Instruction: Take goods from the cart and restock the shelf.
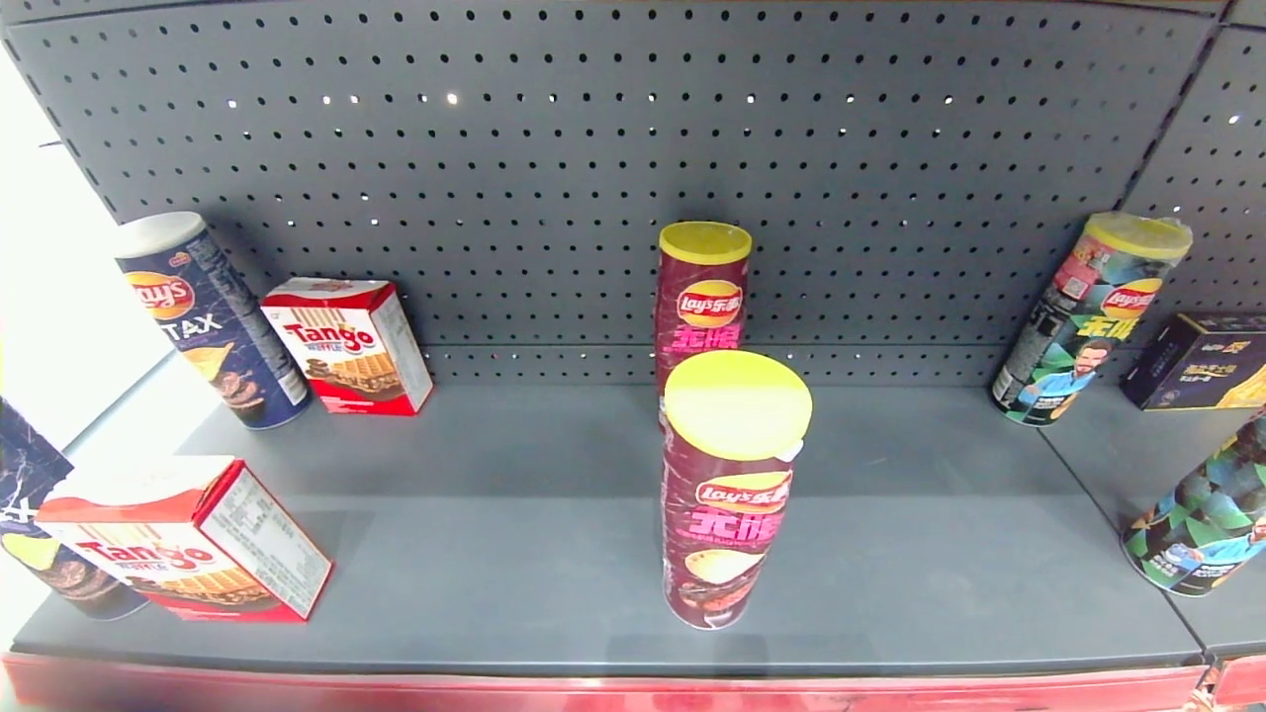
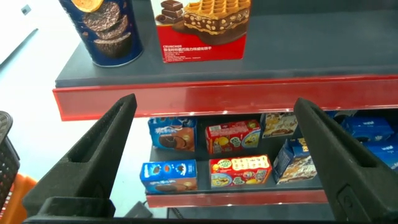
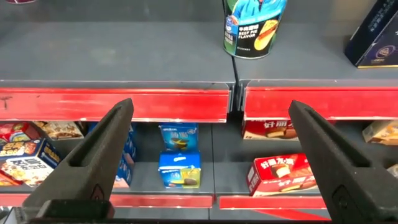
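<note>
Spread wide and empty: left gripper (image 2: 214, 102) and right gripper (image 3: 211, 104), both facing the red shelf edge (image 2: 249, 96). Farther out, upright at centre frame on the shelf (image 1: 495, 554), purple chip can (image 1: 732, 485). Close beside that left gripper, dark mesh (image 2: 5, 155), probably cart; left arm likely nearer.

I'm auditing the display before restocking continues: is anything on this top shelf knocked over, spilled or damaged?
Nothing stands out. Both maroon, yellow-lidded chip cans, both red-and-white wafer boxes and the dark blue chip can stand upright on the grey metal shelf; nothing spilled or crushed.
</note>
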`<state>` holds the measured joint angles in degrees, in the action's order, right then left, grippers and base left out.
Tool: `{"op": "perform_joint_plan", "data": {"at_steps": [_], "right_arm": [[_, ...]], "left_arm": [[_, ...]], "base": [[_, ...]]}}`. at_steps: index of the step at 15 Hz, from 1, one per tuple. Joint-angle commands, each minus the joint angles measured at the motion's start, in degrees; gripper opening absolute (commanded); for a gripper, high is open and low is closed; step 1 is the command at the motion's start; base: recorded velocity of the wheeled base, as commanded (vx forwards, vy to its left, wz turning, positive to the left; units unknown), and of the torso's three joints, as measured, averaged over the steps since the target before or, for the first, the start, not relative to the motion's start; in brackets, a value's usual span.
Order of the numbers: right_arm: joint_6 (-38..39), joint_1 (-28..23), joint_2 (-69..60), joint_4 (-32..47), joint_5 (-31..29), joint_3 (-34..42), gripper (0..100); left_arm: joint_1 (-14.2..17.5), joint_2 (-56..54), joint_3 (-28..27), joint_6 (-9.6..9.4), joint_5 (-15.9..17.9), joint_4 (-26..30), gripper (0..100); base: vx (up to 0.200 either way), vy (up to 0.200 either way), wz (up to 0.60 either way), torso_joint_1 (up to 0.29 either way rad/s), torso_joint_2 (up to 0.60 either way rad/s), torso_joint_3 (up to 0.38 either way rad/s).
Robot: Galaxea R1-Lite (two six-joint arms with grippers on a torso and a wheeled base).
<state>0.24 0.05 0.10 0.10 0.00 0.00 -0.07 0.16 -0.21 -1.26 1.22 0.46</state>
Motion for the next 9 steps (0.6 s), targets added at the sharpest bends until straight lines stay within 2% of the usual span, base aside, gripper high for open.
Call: {"op": "perform_joint_plan", "data": {"at_steps": [1,3,8,9], "right_arm": [[0.02,0.04,0.08,-0.01,0.0,0.0,100],[0.02,0.04,0.08,-0.01,0.0,0.0,100],[0.02,0.04,0.08,-0.01,-0.09,0.0,100],[0.02,-0.05,0.17,-0.01,-0.09,0.0,100]], "left_arm": [[-0.01,0.02,0.03,0.03,0.1,-0.02,100],[-0.01,0.02,0.03,0.55,-0.08,-0.02,100],[-0.01,0.02,0.03,0.46,0.01,-0.02,100],[-0.01,0.02,0.03,0.55,-0.16,-0.11,100]], "base": [[0.0,-0.2,0.0,0.002,0.01,0.002],[0.0,0.0,0.0,0.0,0.0,0.0],[0.0,0.0,0.0,0.0,0.0,0.0],[-0.2,0.0,0.0,0.002,0.0,0.007]]}}
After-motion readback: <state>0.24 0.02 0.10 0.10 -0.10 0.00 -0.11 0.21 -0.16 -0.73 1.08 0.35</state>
